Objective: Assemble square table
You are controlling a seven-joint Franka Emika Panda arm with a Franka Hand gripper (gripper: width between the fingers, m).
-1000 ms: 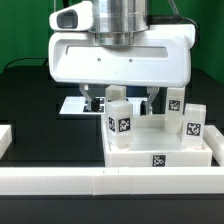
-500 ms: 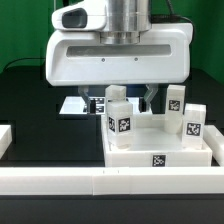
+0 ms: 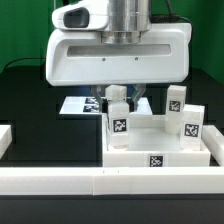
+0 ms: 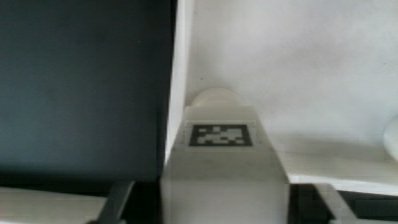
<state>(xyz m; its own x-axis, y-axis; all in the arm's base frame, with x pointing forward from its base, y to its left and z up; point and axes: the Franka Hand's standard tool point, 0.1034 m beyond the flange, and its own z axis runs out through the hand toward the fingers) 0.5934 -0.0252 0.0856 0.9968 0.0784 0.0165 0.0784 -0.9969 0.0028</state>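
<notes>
The black bench (image 3: 25, 110) carries the whole job, with a long low white rail (image 3: 60, 182) across the front. Inside that rail sits the square tabletop (image 3: 135, 160), rim up, toward the exterior view's right. Several white block legs stand upright in or by it: one at the tray's near corner on the exterior view's left (image 3: 119, 125), two more toward the exterior view's right (image 3: 192, 122). The marker board (image 3: 80, 103) lies flat behind, partly under the arm.

The pincer (image 3: 119, 98) hangs straight over the left leg, its fingers (image 3: 104, 101) flanking the leg's top. In the wrist view the leg (image 4: 222, 150) fills the gap between dark finger pads (image 4: 121, 195), and the jaws look clamped on the leg, or very nearly so.

To do this grasp well, the leg should sit centred and square between the pads, gripped firmly before any turn, then turned in place to screw it into the tabletop's corner.
</notes>
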